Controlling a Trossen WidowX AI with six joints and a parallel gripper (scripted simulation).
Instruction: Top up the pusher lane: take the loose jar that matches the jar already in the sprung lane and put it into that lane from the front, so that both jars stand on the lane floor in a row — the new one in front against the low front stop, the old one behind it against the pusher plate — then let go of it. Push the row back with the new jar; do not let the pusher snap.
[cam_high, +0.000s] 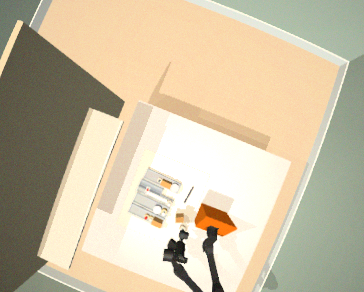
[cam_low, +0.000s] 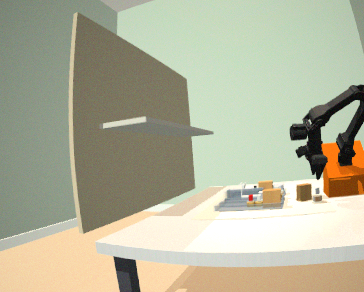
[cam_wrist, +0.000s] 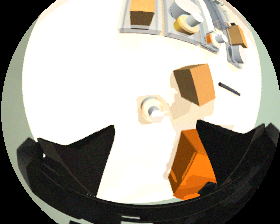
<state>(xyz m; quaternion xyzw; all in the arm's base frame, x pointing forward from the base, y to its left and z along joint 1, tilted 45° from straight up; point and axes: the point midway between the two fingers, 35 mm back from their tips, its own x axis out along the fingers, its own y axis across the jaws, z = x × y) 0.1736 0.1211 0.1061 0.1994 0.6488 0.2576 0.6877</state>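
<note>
A small round loose jar (cam_high: 183, 227) (cam_low: 317, 198) (cam_wrist: 152, 108), pale with a narrower white top, stands on the table. The grey rack (cam_high: 142, 202) (cam_low: 220, 207) (cam_wrist: 140, 31) has several lanes. In the wrist view a yellow-rimmed jar (cam_wrist: 186, 24) with a white top stands near the front of a middle lane, and another jar (cam_wrist: 215, 39) with orange on it stands one lane to the right. The pusher plate and spring cannot be made out. My gripper (cam_high: 183, 235) (cam_low: 319, 176) (cam_wrist: 156, 126) is open and empty, pointing down above the table, with the loose jar just beyond its fingertips in the wrist view.
A loose tan block (cam_high: 180, 217) (cam_low: 303, 192) (cam_wrist: 196, 84) stands between the loose jar and the rack. A thin dark bar (cam_high: 189, 194) (cam_wrist: 229, 89) lies to its right in the wrist view. A tan block (cam_wrist: 142, 12) sits in the left lane. The orange base (cam_high: 215, 219) (cam_low: 342, 185) (cam_wrist: 192, 167) is close by.
</note>
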